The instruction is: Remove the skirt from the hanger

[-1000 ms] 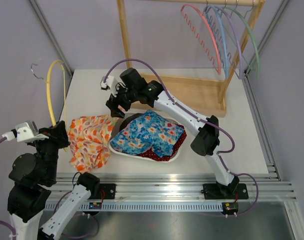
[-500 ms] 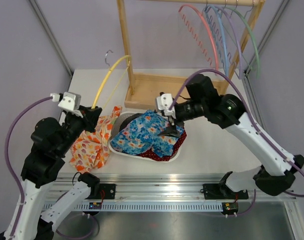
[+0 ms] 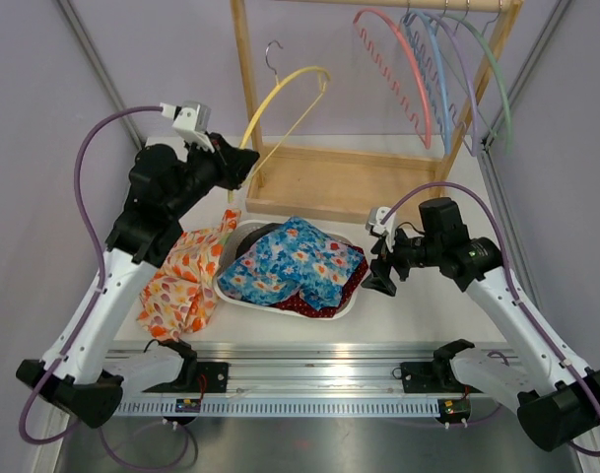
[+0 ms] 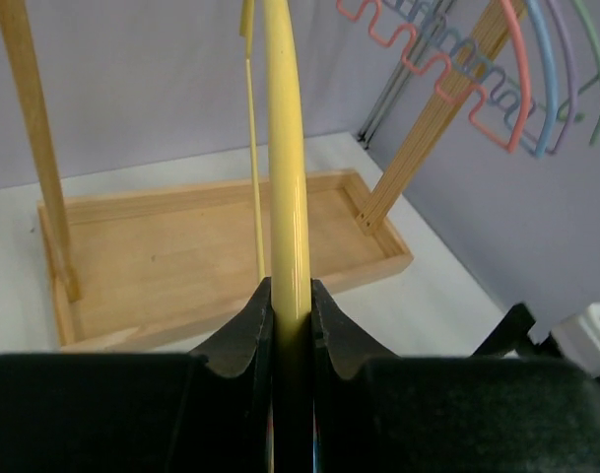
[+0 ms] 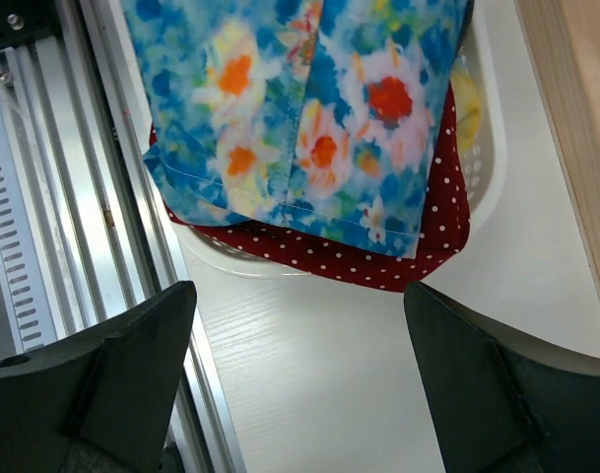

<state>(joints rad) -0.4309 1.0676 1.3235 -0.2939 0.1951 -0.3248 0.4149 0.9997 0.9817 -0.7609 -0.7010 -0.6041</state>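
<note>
**Left arm.** The left gripper (image 3: 238,166) is raised over the far left of the table (image 3: 418,325), just left of the wooden rack (image 3: 339,182). Its jaws are nearly closed and clamp the rod of the yellow hanger (image 4: 285,148). The left wrist view shows the rod pinched between both fingers (image 4: 248,330). The hanger slants up and to the right, with its metal hook beside the rack's left post. No garment hangs on it.

**Skirt.** The orange floral skirt (image 3: 176,271) lies crumpled on the table at the near left, below the left arm. Its right edge touches the left rim of the white basket (image 5: 485,168).

**Basket.** A blue floral garment (image 3: 295,261) lies on top, over a red polka-dot garment (image 5: 309,258) whose edge shows at the near right side.

**Right arm.** The right gripper (image 3: 376,266) hovers just right of the basket. Its jaws are spread wide and hold nothing. The right wrist view shows bare table between the fingers (image 5: 132,365).

**Rack.** Pink, blue, purple and green hangers (image 3: 433,69) hang from the rail at the far right.
</note>
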